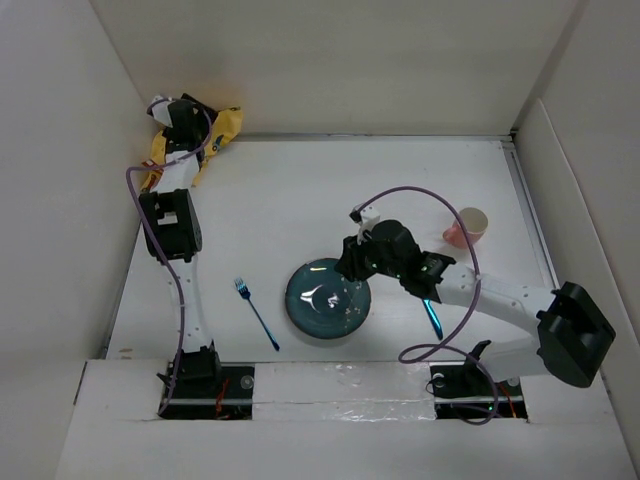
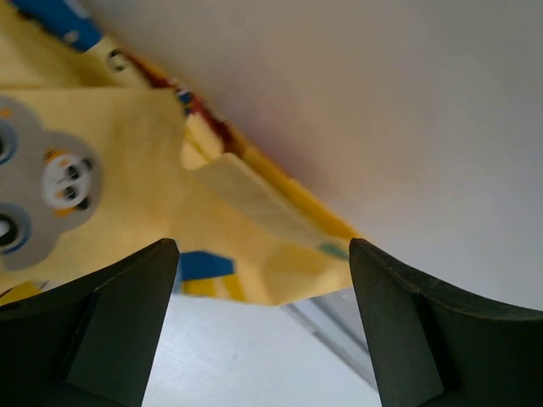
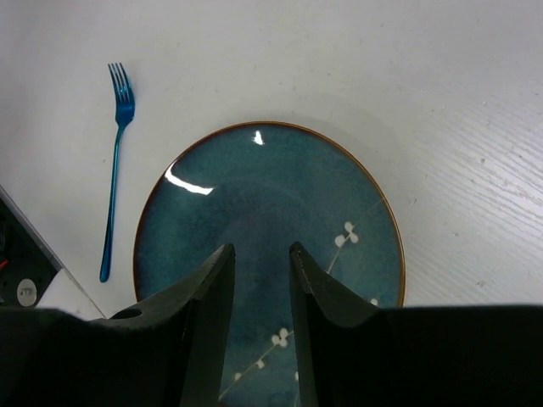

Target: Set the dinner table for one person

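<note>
The dinner table [image 1: 300, 200] is a wide white surface. On it, near the front middle, lies a dark teal plate [image 1: 328, 298] with a blue fork [image 1: 257, 313] to its left. My right gripper [image 1: 352, 262] hovers over the plate [image 3: 254, 186]. It is open [image 3: 261, 250] with a narrow gap and nothing between its fingers. The fork [image 3: 114, 186] shows left of the plate. My left gripper [image 1: 175, 115] is at the far left corner by a crumpled yellow printed cloth [image 1: 215, 130]. The left gripper [image 2: 263, 250] is wide open, and the cloth [image 2: 153, 170] lies just beyond its tips, ungripped.
A pink cup [image 1: 467, 227] stands upright at the right of the table. A blue utensil [image 1: 432, 315] lies partly under the right arm. White walls enclose the table on the left, back and right. A thin seam [image 2: 339, 331] runs along the table's back edge.
</note>
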`<state>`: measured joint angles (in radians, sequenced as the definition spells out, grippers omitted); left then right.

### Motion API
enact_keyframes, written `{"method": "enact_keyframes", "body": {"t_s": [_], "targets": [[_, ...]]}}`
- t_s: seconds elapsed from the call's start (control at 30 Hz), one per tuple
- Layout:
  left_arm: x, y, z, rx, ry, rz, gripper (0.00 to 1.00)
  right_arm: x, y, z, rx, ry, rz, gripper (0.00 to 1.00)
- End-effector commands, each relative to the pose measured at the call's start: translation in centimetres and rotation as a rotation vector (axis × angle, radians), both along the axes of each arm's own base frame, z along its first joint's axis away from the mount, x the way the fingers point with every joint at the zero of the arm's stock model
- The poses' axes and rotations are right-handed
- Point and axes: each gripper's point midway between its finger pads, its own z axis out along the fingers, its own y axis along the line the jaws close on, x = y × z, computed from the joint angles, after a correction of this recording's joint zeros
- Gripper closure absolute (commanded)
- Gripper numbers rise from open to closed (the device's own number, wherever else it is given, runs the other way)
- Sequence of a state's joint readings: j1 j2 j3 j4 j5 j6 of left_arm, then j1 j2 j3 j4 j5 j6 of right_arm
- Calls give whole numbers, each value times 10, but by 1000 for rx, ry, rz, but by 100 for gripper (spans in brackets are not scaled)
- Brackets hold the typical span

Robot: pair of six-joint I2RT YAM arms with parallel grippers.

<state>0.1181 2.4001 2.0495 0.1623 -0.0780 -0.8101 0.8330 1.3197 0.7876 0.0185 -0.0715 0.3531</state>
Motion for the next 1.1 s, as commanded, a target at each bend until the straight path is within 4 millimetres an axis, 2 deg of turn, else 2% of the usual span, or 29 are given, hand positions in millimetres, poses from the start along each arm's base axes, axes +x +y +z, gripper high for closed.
{"method": "enact_keyframes", "body": {"t_s": [0.0,0.03,0.07,0.13,0.2,0.23,0.27,0.33,0.57,0.7,0.77,0.8,0.83,0.9,0.97,1.0,1.03,1.07], "targets": [[19,-11,65,-50,-214,-39,20,7,22,29,60,-66,57,63],[20,-15,78,-68,-278,-58,21,8,24,29,58,-63,57,63],[14,-16,70,-81,-272,-54,22,9,25,22,43,-52,62,64],[8,-24,85,-93,-349,-93,23,8,29,19,42,-44,78,64],[3,-23,86,-94,-342,-88,23,8,32,13,35,-31,93,65],[5,-22,78,-88,-302,-80,22,8,34,13,40,-30,100,65],[12,-19,86,-66,-307,-76,22,8,35,12,40,-26,103,65],[19,-12,75,-60,-254,-41,22,5,37,11,45,-16,118,65],[40,-6,73,-85,-270,-10,25,7,32,5,20,-16,96,65],[44,-5,60,-90,-243,-5,29,8,34,3,12,-7,101,65],[42,-4,46,-85,-207,3,30,8,34,4,15,-11,100,65],[39,-1,32,-72,-171,16,30,10,33,4,9,-12,90,65],[38,-1,34,-71,-173,16,31,10,33,3,9,-10,90,65],[36,2,26,-65,-147,33,32,12,31,1,-3,-11,77,65],[35,3,22,-62,-137,36,35,13,30,2,-7,-13,70,65],[36,3,20,-64,-136,37,40,13,29,0,-13,-9,68,65],[36,3,22,-65,-141,35,55,13,29,2,-10,-14,65,65],[37,2,22,-72,-140,34,60,13,29,2,-11,-13,64,65]]}}
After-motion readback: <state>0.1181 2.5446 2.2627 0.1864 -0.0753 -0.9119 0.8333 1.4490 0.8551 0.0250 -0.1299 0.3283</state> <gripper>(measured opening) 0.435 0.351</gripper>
